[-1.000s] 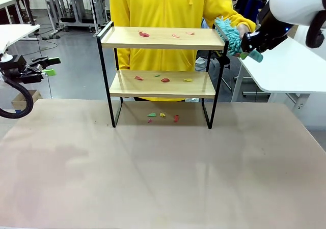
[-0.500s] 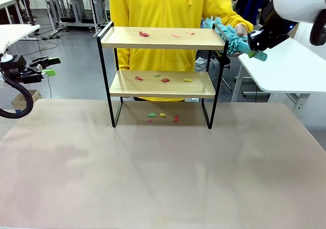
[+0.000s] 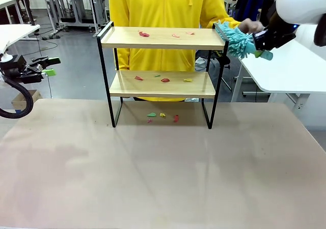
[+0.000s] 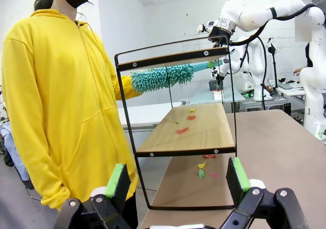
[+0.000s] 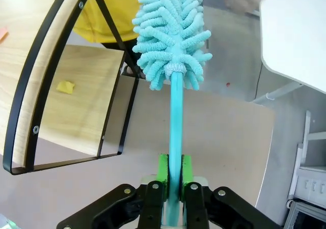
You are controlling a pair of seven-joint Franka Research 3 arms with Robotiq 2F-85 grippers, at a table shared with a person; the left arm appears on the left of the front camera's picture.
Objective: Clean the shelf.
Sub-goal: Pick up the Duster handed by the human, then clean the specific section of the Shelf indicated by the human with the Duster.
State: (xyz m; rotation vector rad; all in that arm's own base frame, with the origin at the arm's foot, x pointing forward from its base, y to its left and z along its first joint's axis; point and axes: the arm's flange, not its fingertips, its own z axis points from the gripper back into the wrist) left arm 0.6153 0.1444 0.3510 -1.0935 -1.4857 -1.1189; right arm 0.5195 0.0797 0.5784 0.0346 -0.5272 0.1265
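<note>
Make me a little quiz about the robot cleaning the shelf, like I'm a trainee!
1. True or false: the robot's right hand is shut on the duster.
2. Where at the shelf is the duster's head? A on the lower board; B at the top board's right end; C under the lower board.
3. Fill in: paper scraps lie on both boards and on the ___ underneath.
Key: 1 true; 2 B; 3 table.

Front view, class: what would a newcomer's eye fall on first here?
The person in bright yellow, standing behind the shelf at the table's far side. Next, the fluffy teal duster held in the right claw, by the right end of the shelf's top board. Then the coloured scraps littering both boards and the table beneath.
</note>
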